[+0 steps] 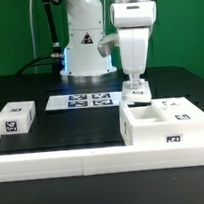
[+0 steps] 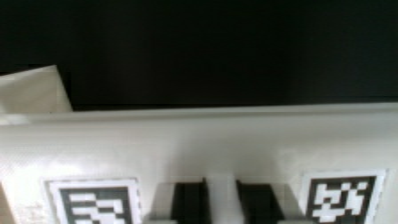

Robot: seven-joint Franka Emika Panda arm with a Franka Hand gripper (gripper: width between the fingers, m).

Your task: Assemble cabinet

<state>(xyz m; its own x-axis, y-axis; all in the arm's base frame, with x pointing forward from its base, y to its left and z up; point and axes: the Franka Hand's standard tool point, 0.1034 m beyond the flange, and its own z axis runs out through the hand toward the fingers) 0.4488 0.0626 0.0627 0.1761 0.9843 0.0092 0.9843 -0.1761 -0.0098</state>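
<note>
The white cabinet body lies at the exterior view's right, open side up, with a tag on its front. My gripper hangs straight down just behind its far edge. It is shut on a thin white tagged panel that is held roughly flat at the body's back. In the wrist view the panel fills the lower half of the frame. My gripper pinches the raised grip on its face between two dark fingers, with a tag on either side. Another white tagged part lies at the exterior view's left.
The marker board lies flat on the black table in front of the robot base. A low white wall runs along the table's front edge. A tagged panel lies on the cabinet body's right side.
</note>
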